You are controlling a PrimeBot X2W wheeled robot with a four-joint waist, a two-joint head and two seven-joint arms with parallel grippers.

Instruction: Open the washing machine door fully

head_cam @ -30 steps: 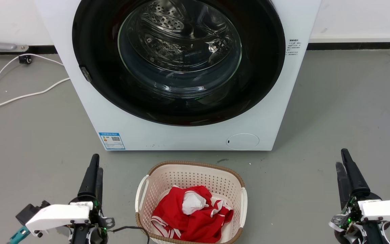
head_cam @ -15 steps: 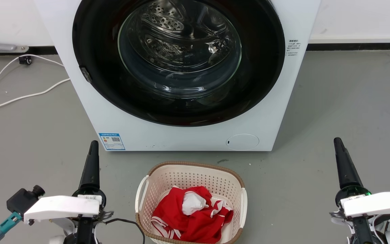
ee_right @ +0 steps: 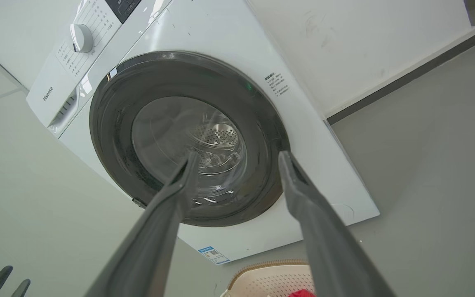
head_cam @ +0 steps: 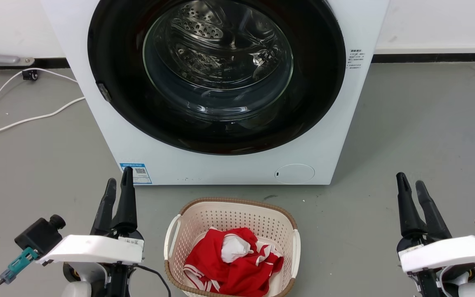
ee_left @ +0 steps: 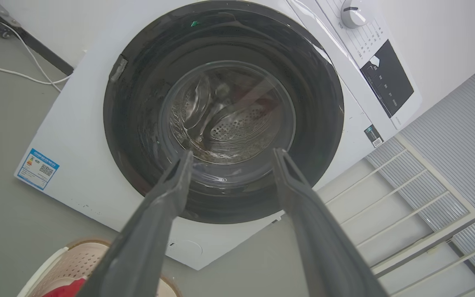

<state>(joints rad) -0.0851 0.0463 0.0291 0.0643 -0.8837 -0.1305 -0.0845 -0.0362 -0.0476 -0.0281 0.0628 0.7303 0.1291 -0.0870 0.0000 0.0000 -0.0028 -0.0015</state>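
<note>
Head view: washing machine door point(head_cam: 217, 74) appears closed, flush in the white machine point(head_cam: 221, 169) behind the laundry basket point(head_cam: 237, 201). Left end effector point(head_cam: 118, 177) and right end effector point(head_cam: 409, 180) hover well apart from it.
Left wrist view: fingers point(ee_left: 167, 202) spread apart, door ahead.
Right wrist view: fingers point(ee_right: 303, 198) spread apart likewise.

Basket point(head_cam: 237, 201) before the washing machine point(head_cam: 221, 167) — left gripper point(head_cam: 119, 175) and right gripper point(head_cam: 409, 179) flank it.

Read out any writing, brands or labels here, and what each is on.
"Hisense": washing machine's top panel, near the dial.
Blue sticker with code, machine's lower front: too small to read.
Grey print beside the washing machine door: too small.
Dark display panel and dial markings: blurred.
</note>
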